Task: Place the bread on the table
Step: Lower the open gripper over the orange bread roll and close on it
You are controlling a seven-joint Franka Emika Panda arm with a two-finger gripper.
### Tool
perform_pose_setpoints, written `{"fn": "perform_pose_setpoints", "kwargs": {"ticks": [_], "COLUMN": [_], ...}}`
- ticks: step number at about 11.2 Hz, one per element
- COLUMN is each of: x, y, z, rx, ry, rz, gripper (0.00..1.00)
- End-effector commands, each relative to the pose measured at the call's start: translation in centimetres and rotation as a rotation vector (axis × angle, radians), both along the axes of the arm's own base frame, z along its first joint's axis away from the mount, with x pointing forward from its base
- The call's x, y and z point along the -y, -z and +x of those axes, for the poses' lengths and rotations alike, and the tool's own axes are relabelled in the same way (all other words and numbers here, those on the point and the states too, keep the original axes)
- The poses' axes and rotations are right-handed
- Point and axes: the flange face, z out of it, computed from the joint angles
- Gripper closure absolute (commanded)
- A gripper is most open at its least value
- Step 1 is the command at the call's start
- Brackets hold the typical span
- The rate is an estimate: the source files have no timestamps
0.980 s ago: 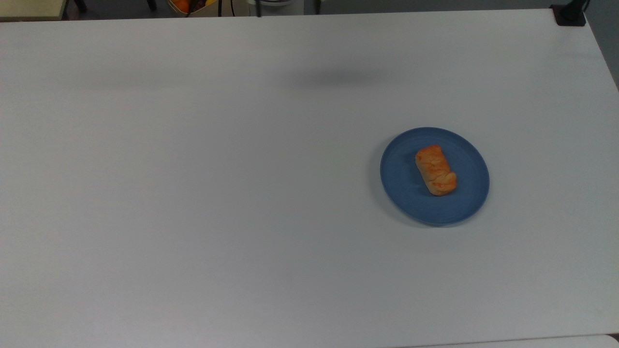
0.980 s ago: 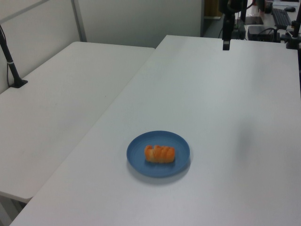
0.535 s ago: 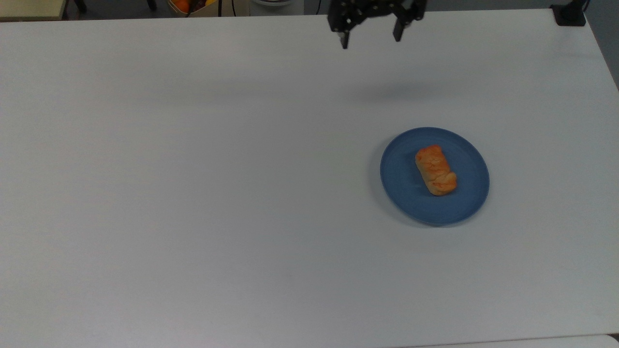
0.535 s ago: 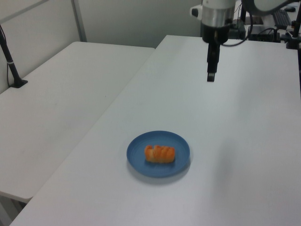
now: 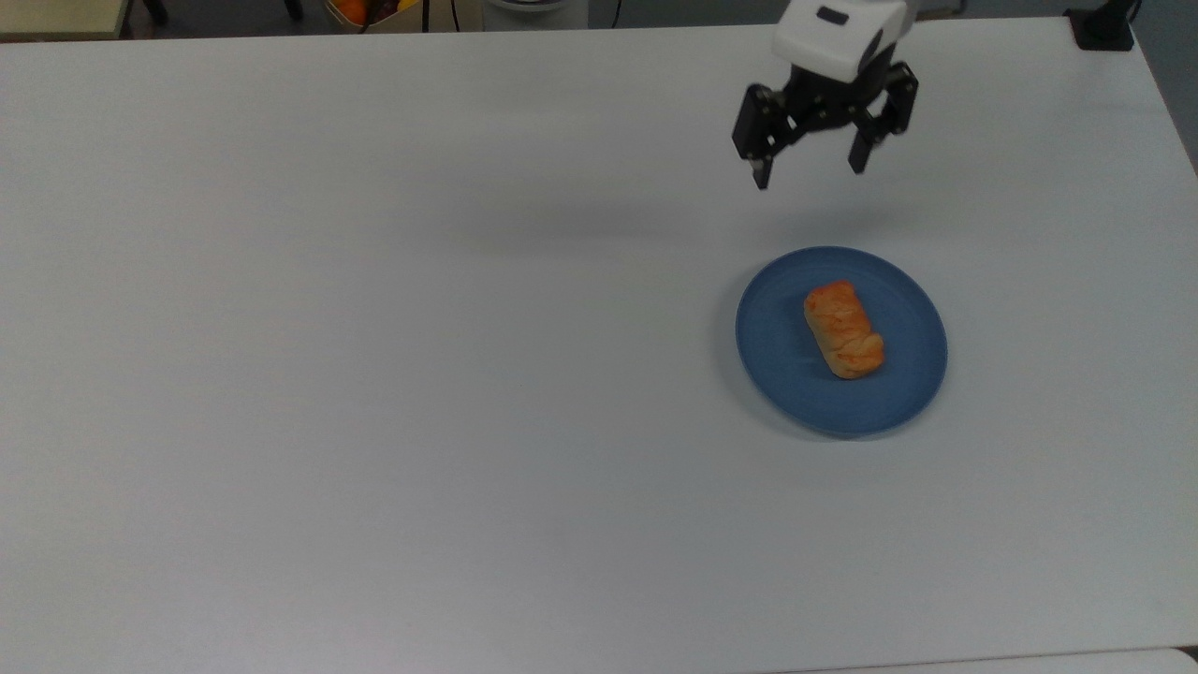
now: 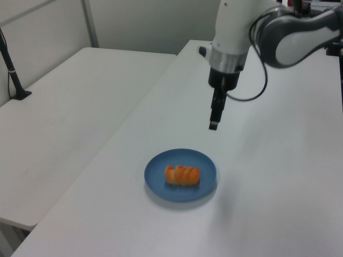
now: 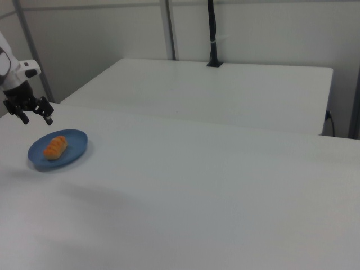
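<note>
- Since the earlier frames the gripper [image 5: 810, 178] has come from the top edge of the top view down toward the right part of the picture, and more of the white arm [image 6: 230, 32] now shows in the upper middle of the left view.
- The gripper hangs in the air with its two black fingers [image 5: 760, 173] spread wide and nothing between them; this looks like a preparation to take the roll from above.
- In the top view it stands in the upper right, a little above the blue plate [image 5: 777, 374] in the picture and well apart from it; in the left view its tips [image 6: 213, 126] are above the plate's far rim.
- The bread roll [image 5: 843, 329] lies on the middle of the plate, in the right half of the top view, with its long side running from upper left to lower right.
- I judge that the open fingers would need to close across the short side of the roll, so some turning of the wrist may be needed.
- The white table [image 5: 374, 374] is bare around the plate, which gives much room to set the roll down; this step is not yet begun.
- In the right view the plate [image 7: 76, 147] and the roll [image 7: 55, 147] are at the left edge, with the gripper [image 7: 35, 118] just above them.
</note>
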Motion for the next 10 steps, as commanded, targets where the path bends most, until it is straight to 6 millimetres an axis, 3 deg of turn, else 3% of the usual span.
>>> {"fn": "perform_pose_setpoints", "kwargs": {"ticks": [1,2,4,10], "x": [-2.8,-4.3,-5.5,-6.2], "y": [4.0,6.2,9.4,16.5], "z": [1.8,1.9,2.8,4.3], "rx": [0.084,0.105,0.159,0.234], "ry": [0.053,0.032,0.012,-0.007], "rz": [0.058,0.063,0.088,0.127], "gripper": [0.00,0.00,0.00,0.00]}}
